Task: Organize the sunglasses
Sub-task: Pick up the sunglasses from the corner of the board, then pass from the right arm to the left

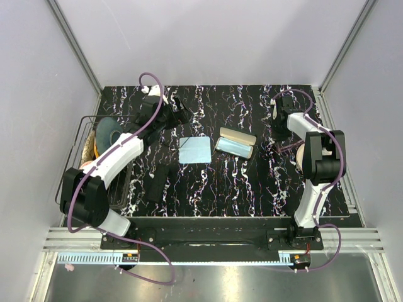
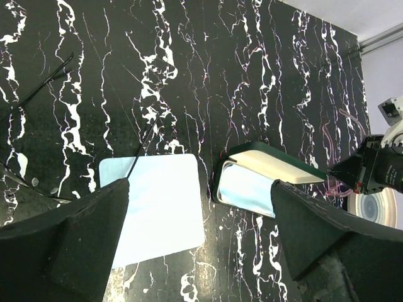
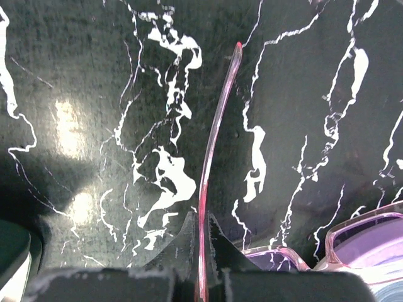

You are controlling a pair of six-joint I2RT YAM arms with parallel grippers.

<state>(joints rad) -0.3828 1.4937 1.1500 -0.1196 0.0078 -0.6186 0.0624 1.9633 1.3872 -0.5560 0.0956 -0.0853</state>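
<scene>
While left pincer (image 2: pixel 200 185) gapes, right pincer (image 3: pixel 201 221) clamps slim arm of translucent pink sunglasses (image 3: pixel 217 126).

We see a black table (image 1: pixel 252 182) veined white, a pale blue cloth (image 1: pixel 194 151), a cream-lidded case (image 1: pixel 236 142) and translucent pink sunglasses (image 3: pixel 214 145).

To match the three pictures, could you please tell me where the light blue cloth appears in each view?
Top external: blue cloth, table centre, left of the open case.
Left wrist: the cloth lower centre, left of the case.
Right wrist: not in it.
Shared landmark: the black marbled table.
</scene>
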